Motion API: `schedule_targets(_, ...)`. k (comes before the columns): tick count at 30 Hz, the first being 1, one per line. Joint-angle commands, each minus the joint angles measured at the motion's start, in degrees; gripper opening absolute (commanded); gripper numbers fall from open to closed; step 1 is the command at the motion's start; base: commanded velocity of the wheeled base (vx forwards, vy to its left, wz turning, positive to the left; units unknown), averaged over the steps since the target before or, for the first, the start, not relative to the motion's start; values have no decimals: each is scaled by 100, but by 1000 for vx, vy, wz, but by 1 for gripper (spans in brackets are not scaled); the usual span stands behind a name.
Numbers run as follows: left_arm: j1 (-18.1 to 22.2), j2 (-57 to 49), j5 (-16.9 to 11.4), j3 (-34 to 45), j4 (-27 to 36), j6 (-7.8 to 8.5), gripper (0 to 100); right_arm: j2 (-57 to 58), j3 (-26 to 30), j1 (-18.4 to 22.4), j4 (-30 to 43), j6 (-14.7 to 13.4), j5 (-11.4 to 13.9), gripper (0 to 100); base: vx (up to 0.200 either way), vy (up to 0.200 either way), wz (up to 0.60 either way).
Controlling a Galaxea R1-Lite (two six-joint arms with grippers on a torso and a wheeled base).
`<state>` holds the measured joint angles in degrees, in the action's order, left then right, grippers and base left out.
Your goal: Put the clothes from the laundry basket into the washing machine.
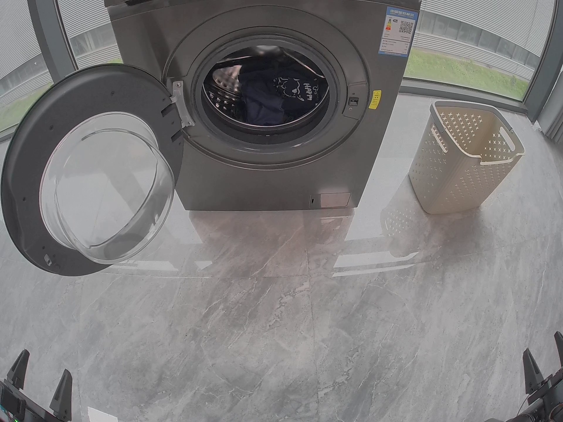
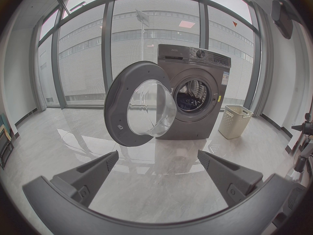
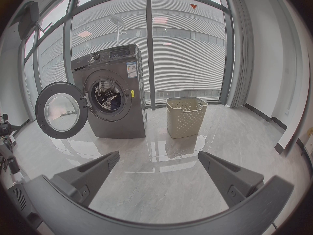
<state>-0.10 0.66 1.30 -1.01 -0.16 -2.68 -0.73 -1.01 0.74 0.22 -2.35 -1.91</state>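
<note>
Glossy grey marbled tile floor (image 1: 281, 335) is spreading across the room and mirroring the daylight. Floor-to-ceiling windows (image 2: 81, 49) are wrapping the far side in a curve, with dark frames (image 3: 148, 49) splitting the panes. Outside, a long grey building (image 3: 189, 49) is filling the glass, a strip of grass (image 1: 463, 68) is lying at its foot, and a lamp post (image 2: 142, 33) is standing in front. A grey curtain (image 3: 243, 49) is hanging bunched at the window's end. A white wall (image 3: 274, 59) is running on from it, a dark baseboard (image 3: 260, 113) edging the bottom. The robot's own dark head (image 2: 282, 18) is showing high in front of the wall. Daylight is lighting everything evenly.
</note>
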Motion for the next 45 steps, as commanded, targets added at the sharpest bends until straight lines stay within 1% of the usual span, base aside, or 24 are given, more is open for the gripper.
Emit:
schedule_targets(1, 1, -31, 1, 92, -2, -4, 100, 38, 92, 5, -4, -2, -2, 100, 0, 200, 0)
schedule_targets(6, 1, -31, 10, 92, -2, 5, 100, 29, 92, 5, 4, -2, -2, 100, 0, 200, 0)
schedule_targets(10, 1, -31, 1, 92, -2, 5, 100, 29, 92, 14, -4, -2, -2, 100, 0, 0, 450)
schedule_targets(15, 1, -31, 1, 92, -2, -4, 100, 38, 92, -4, 4, -2, -2, 100, 0, 0, 0)
schedule_targets(33, 1, -31, 1, 92, -2, -4, 100, 29, 92, 5, 4, -2, -2, 100, 0, 200, 0)
schedule_targets(37, 1, -31, 1, 92, -2, -4, 100, 29, 92, 5, 4, -2, -2, 100, 0, 0, 450)
schedule_targets(39, 1, -31, 1, 92, -2, -4, 100, 38, 92, 5, 4, -2, -2, 100, 0, 0, 0)
schedule_targets(45, 1, -31, 1, 92, -2, -4, 100, 38, 92, 5, 4, -2, -2, 100, 0, 200, 0)
